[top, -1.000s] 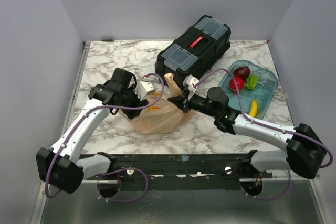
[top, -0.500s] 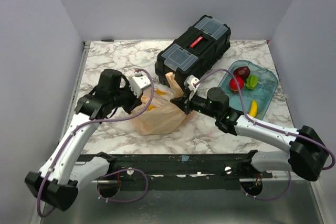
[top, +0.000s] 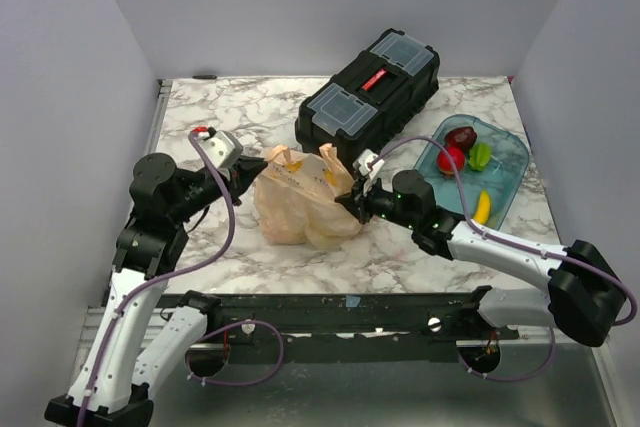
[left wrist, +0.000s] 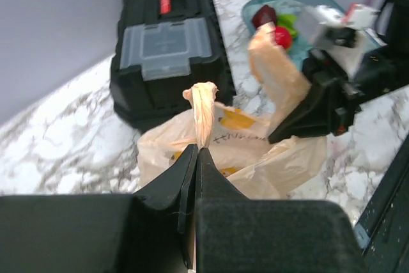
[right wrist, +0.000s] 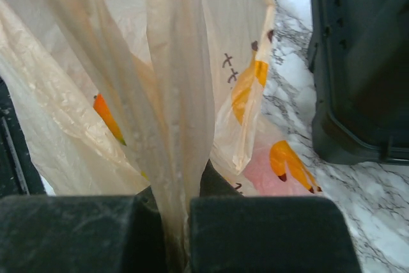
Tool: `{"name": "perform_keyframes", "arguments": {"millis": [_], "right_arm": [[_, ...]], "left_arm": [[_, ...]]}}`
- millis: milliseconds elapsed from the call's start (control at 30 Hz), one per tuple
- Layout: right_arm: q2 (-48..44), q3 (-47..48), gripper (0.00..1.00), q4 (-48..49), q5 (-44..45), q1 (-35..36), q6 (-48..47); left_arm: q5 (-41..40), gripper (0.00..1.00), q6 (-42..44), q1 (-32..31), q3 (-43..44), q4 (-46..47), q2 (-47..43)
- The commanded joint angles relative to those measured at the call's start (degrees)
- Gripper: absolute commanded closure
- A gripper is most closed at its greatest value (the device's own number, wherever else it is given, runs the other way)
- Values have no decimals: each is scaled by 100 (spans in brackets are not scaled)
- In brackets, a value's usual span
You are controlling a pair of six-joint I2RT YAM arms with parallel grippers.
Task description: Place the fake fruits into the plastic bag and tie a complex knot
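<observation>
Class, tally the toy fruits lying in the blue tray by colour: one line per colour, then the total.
Red: 2, the bright red fruit and the dark red fruit
Green: 1, the green fruit
Yellow: 1, the yellow banana
Total: 4 in the blue tray

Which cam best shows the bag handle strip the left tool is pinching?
Left wrist: the thin peach plastic bag handle strip rises straight from the shut left tool, unobstructed. Top external shows it small and far off. Right wrist shows only the other handle, clamped in the right tool.
</observation>
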Motion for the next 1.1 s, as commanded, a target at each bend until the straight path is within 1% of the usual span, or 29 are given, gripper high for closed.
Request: {"name": "perform_keyframes", "arguments": {"millis": [0, 67, 167, 200, 267, 300, 333, 367, 433, 467, 567, 600, 667, 700, 733, 800, 867, 900, 1067], "right_arm": [[-57, -45, 99, -936, 296, -258, -383], [-155, -18, 99, -922, 192, -263, -460], [-207, 163, 99, -870, -138, -258, -568], [-210, 224, 99, -855, -248, -254, -640], [-227, 357, 99, -831, -342, -253, -660], [-228, 419, 99, -825, -394, -254, -672], [-237, 479, 99, -821, -442, -254, -693], [-245, 514, 99, -830, -476, -253, -710], [-281, 569, 99, -832, -557, -249, -797], [-312, 565, 99, -807, -596, -248, -840], [-350, 580, 99, -818, -648, -245, -961], [-357, 591, 99, -836, -636, -247, -969], [-375, 598, 100, -856, -654, -245, -1010], [-391, 590, 99, -837, -675, -245, -1011], [-407, 587, 99, -834, -694, -246, -1016], [-429, 588, 99, -818, -717, -246, -1016], [-432, 596, 99, -820, -742, -249, -1026], [-435, 596, 99, -814, -758, -245, -1029], [-427, 619, 99, -804, -819, -245, -1045]], "left_arm": [[-738, 100, -1019, 730, -266, 738, -157], [-640, 100, -1123, 878, -403, 470, -218], [-14, 99, -909, 950, -409, -96, -322], [205, 85, -831, 948, -295, -384, -308], [635, 50, -619, 952, 251, -1091, -55], [795, 41, -605, 952, 671, -1428, 136], [923, 34, -604, 952, 1133, -1850, 412], [964, 31, -604, 951, 1531, -2221, 670], [969, 29, -604, 952, 2365, -2992, 1219], [945, 28, -425, 952, 2800, -3365, 1504], [864, 27, -190, 951, 3692, -4213, 2209], [973, 27, -83, 951, 3932, -4408, 2359], [1111, 23, 215, 927, 4200, -4745, 2602], [1119, 16, 283, 923, 4219, -4789, 2661], [1087, 12, 330, 917, 4211, -4810, 2718], [989, 10, 330, 917, 4194, -4780, 2828], [907, 10, 183, 901, 4223, -4686, 2978], [900, 12, 133, 880, 4272, -4680, 3055], [939, 29, -7, 629, 4325, -4580, 3345]]}}
